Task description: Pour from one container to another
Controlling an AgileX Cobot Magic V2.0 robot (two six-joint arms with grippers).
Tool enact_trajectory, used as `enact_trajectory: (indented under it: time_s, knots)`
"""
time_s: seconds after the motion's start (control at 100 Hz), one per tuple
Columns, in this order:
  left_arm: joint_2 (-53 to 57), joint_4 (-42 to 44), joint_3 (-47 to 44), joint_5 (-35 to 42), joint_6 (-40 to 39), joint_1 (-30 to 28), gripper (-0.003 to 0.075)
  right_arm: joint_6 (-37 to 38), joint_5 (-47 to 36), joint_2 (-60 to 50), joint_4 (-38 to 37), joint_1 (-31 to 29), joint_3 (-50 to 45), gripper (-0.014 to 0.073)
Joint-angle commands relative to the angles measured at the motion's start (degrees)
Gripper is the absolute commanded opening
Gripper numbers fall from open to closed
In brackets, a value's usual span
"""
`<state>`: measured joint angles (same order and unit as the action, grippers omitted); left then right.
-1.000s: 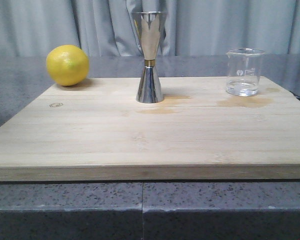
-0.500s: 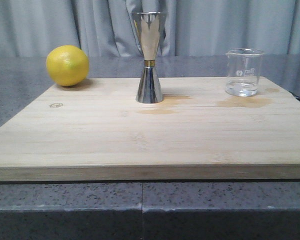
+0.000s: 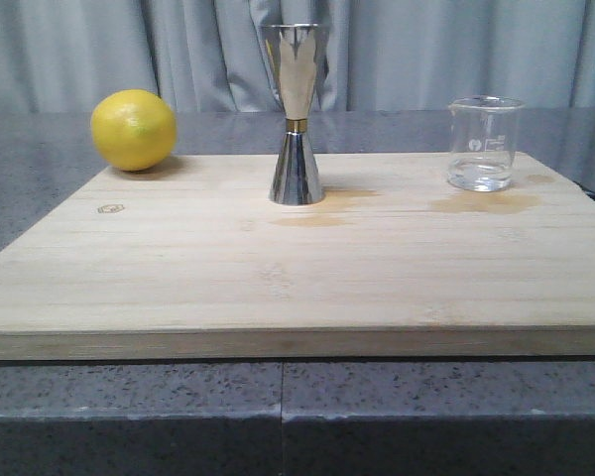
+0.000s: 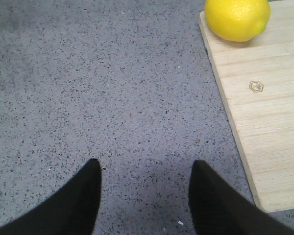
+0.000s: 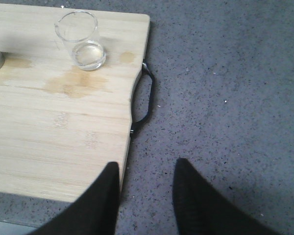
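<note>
**Beaker and jigger upright on the board, both grippers empty**

In the front view, a wooden board [image 3: 297, 268] is seen lying on a speckled grey counter [image 3: 278, 416]. The steel jigger [image 3: 297, 114] is stood upright in the upper centre of the frame, at the back of the board, with a pale stain on the wood just beside its base. The clear glass beaker [image 3: 485, 142] is placed upright at the upper right, well apart from the jigger, with a second stain [image 3: 483, 203] in front of it. A lemon [image 3: 133, 129] is set at the upper left, at the board's back corner.

The left gripper [image 4: 144, 191] is shown with its fingers spread wide over bare counter, nothing held between them. The right gripper [image 5: 146, 193] is likewise parted and empty, beside the board's edge near a black handle [image 5: 146, 100].
</note>
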<state>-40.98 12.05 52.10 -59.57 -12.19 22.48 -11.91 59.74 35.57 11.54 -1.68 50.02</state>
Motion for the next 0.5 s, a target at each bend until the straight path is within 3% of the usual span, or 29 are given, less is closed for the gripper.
enact_trajectory:
  time_s: [0.0, 0.15, 0.24, 0.49]
  knots:
    - [0.1, 0.5, 1.4, 4.0, -0.7, 0.6, 0.0214, 0.0, -3.2, 0.1, 0.4, -0.3, 1.3, 0.0064]
    - [0.1, 0.5, 1.4, 4.0, -0.7, 0.6, 0.0058, 0.0, -3.2, 0.1, 0.4, -0.3, 1.3, -0.0064]
    - [0.1, 0.5, 1.4, 5.1, -0.7, 0.6, -0.0019, 0.0, -3.7, 0.1, 0.4, -0.3, 1.3, -0.0071]
    - [0.1, 0.1, 1.4, 6.4, -0.7, 0.6, -0.0019, 0.0, -5.1, 0.1, 0.4, -0.3, 1.3, -0.0072]
